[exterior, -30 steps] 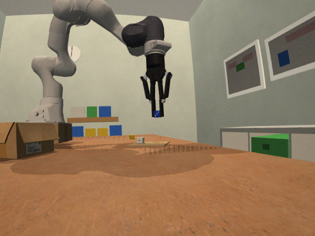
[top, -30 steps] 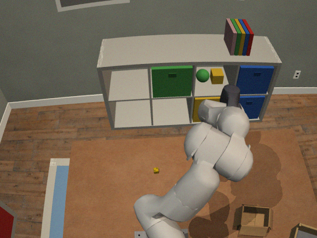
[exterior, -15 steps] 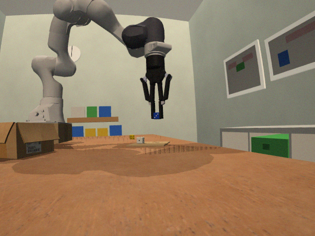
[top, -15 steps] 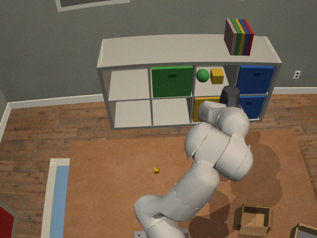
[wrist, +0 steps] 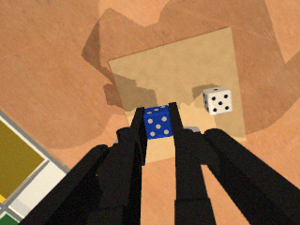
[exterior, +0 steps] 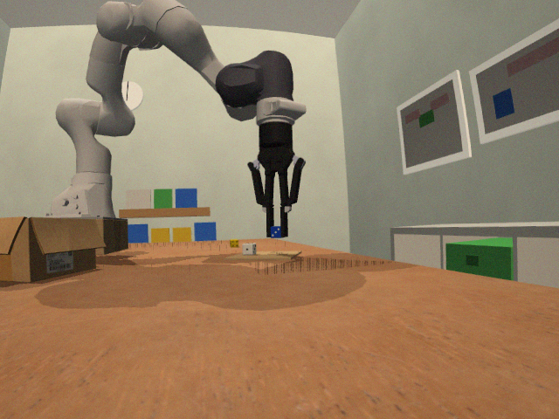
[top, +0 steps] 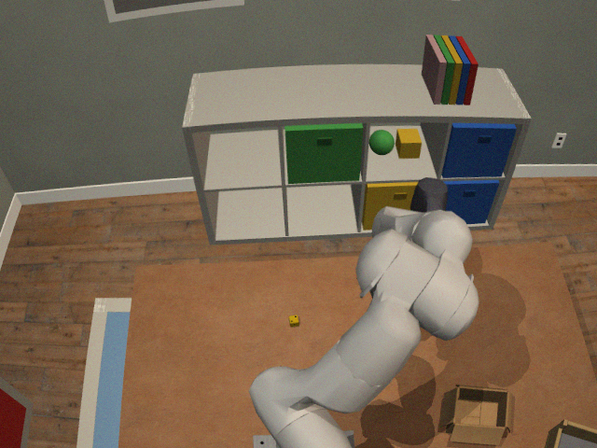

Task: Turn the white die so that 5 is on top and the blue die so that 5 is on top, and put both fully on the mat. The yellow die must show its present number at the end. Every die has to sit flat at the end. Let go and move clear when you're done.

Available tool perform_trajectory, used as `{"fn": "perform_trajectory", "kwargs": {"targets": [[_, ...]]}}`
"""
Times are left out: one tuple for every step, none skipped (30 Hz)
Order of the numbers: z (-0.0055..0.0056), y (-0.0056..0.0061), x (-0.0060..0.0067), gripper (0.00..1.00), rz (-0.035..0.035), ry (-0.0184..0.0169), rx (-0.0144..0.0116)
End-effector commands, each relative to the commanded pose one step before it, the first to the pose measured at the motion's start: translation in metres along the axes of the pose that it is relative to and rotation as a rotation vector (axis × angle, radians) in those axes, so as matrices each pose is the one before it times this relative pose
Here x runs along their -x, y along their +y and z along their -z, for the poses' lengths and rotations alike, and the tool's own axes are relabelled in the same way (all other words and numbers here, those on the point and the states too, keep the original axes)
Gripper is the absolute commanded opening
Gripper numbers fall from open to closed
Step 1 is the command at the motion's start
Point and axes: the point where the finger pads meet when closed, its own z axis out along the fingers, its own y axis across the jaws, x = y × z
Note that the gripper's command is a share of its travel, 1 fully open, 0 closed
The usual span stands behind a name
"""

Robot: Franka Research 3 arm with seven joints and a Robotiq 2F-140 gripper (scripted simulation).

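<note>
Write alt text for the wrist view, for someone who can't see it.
A black tool grips a blue die showing five dots, above a tan mat where a white die, also showing five on top, sits.
</note>
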Motion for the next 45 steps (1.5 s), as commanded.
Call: {"fn": "perform_trajectory", "kwargs": {"targets": [[-0.01297, -0.00811, -0.00004, 0.21, -0.01453, 0.00119, -0.02139], [-0.00354, -0.00007, 0.00001, 0.21, 0.0, 0.0, 0.0], [0.0, 0.0, 0.0, 0.21, 0.0, 0.0, 0.0], [0.0, 0.0, 0.0, 0.21, 0.0, 0.0, 0.0], [-0.00318, -0.00007, 0.00001, 0.21, 0.0, 0.0, 0.0], [-0.0028, -0.00005, 0.00001, 0.21, 0.0, 0.0, 0.0], [-0.0024, -0.00005, 0.00001, 0.21, 0.0, 0.0, 0.0], [-0.00201, -0.00004, 0.00001, 0.21, 0.0, 0.0, 0.0], [-0.0016, -0.00004, 0.0, 0.21, 0.0, 0.0, 0.0], [-0.00123, -0.00003, 0.0, 0.21, 0.0, 0.0, 0.0], [-0.00088, -0.00002, 0.0, 0.21, 0.0, 0.0, 0.0], [-0.00057, -0.00001, 0.0, 0.21, 0.0, 0.0, 0.0], [-0.00031, -0.00001, 0.0, 0.21, 0.0, 0.0, 0.0], [-0.00012, 0.0, 0.0, 0.21, 0.0, 0.0, 0.0], [-0.00002, 0.0, 0.0, 0.21, 0.0, 0.0, 0.0], [0.0, 0.0, 0.0, 0.21, 0.0, 0.0, 0.0], [0.0, 0.0, 0.0, 0.21, 0.0, 0.0, 0.0], [0.0, 0.0, 0.0, 0.21, 0.0, 0.0, 0.0], [0.0, 0.0, 0.0, 0.21, 0.0, 0.0, 0.0], [0.0, 0.0, 0.0, 0.21, 0.0, 0.0, 0.0], [0.0, 0.0, 0.0, 0.21, 0.0, 0.0, 0.0], [0.0, 0.0, 0.0, 0.21, 0.0, 0.0, 0.0], [0.0, 0.0, 0.0, 0.21, 0.0, 0.0, 0.0], [0.0, 0.0, 0.0, 0.21, 0.0, 0.0, 0.0], [0.0, 0.0, 0.0, 0.21, 0.0, 0.0, 0.0], [0.0, 0.0, 0.0, 0.21, 0.0, 0.0, 0.0], [0.0, 0.0, 0.0, 0.21, 0.0, 0.0, 0.0], [0.0, 0.0, 0.0, 0.21, 0.0, 0.0, 0.0], [0.0, 0.0, 0.0, 0.21, 0.0, 0.0, 0.0], [0.0, 0.0, 0.0, 0.21, 0.0, 0.0, 0.0], [0.0, 0.0, 0.0, 0.21, 0.0, 0.0, 0.0], [0.0, 0.0, 0.0, 0.21, 0.0, 0.0, 0.0], [0.0, 0.0, 0.0, 0.21, 0.0, 0.0, 0.0], [0.0, 0.0, 0.0, 0.21, 0.0, 0.0, 0.0], [0.0, 0.0, 0.0, 0.21, 0.0, 0.0, 0.0], [0.0, 0.0, 0.0, 0.21, 0.0, 0.0, 0.0], [0.0, 0.0, 0.0, 0.21, 0.0, 0.0, 0.0], [0.0, 0.0, 0.0, 0.21, 0.0, 0.0, 0.0], [0.0, 0.0, 0.0, 0.21, 0.0, 0.0, 0.0], [0.0, 0.0, 0.0, 0.21, 0.0, 0.0, 0.0], [0.0, 0.0, 0.0, 0.21, 0.0, 0.0, 0.0], [0.0, 0.0, 0.0, 0.21, 0.0, 0.0, 0.0], [0.0, 0.0, 0.0, 0.21, 0.0, 0.0, 0.0], [0.0, 0.0, 0.0, 0.21, 0.0, 0.0, 0.0], [0.0, 0.0, 0.0, 0.21, 0.0, 0.0, 0.0]]}}
